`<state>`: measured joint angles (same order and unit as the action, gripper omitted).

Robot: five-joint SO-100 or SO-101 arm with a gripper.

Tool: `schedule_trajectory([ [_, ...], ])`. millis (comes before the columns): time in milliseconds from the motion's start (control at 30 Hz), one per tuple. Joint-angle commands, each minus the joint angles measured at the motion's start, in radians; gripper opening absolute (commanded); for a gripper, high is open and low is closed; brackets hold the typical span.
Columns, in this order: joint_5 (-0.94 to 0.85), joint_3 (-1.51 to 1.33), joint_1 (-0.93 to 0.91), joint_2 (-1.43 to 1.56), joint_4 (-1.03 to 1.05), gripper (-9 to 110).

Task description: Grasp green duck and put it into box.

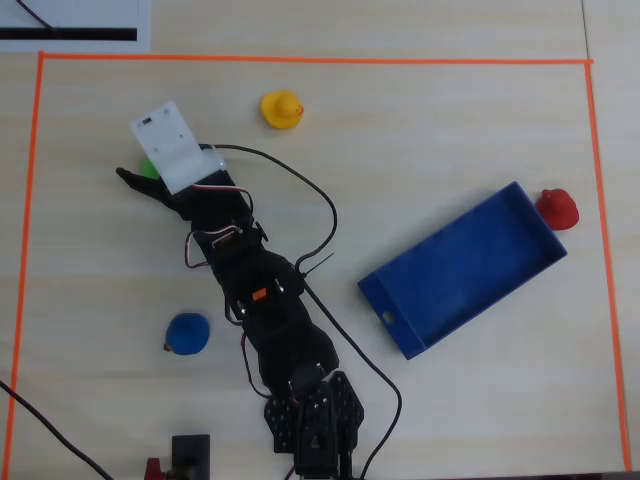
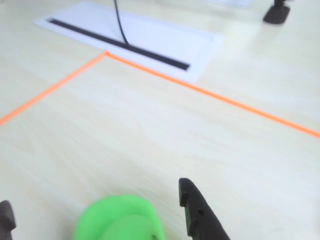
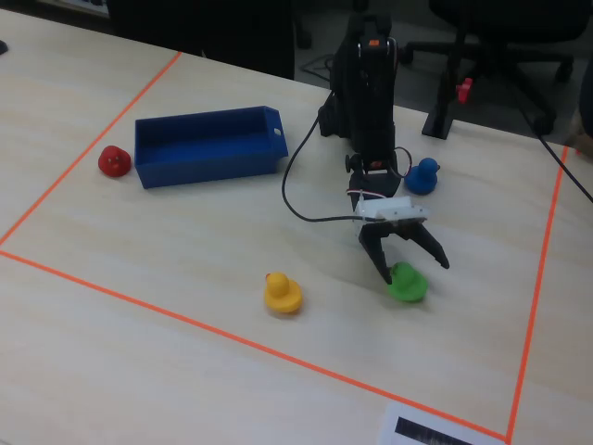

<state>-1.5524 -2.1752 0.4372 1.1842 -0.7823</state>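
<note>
pincer spread wide, nothing held, fingers astride green duck | duck on tabletop, lower right of fixed view; box well apart, upper left | judged light, smooth, rounded, slip-prone; best gripped across body's widest part

No readable text, labels, brands, numbers or signs in any view. White sheet beyond the orange tape border carries only a plain black bar, no letters that can be made out.
</note>
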Motion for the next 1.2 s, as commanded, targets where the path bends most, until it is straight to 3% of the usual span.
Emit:
schedule_trajectory([
  [0, 0.005, 0.054, -0.014, -0.017, -0.031, 46],
  [733, 0.017, 0.044, 0.051, -0.14, -0.037, 39],
  [1033, -0.072, 0.066, 0.043, -0.155, -0.038, 19],
  [1167, -0.121, 0.064, 0.032, -0.155, -0.038, 0],
])
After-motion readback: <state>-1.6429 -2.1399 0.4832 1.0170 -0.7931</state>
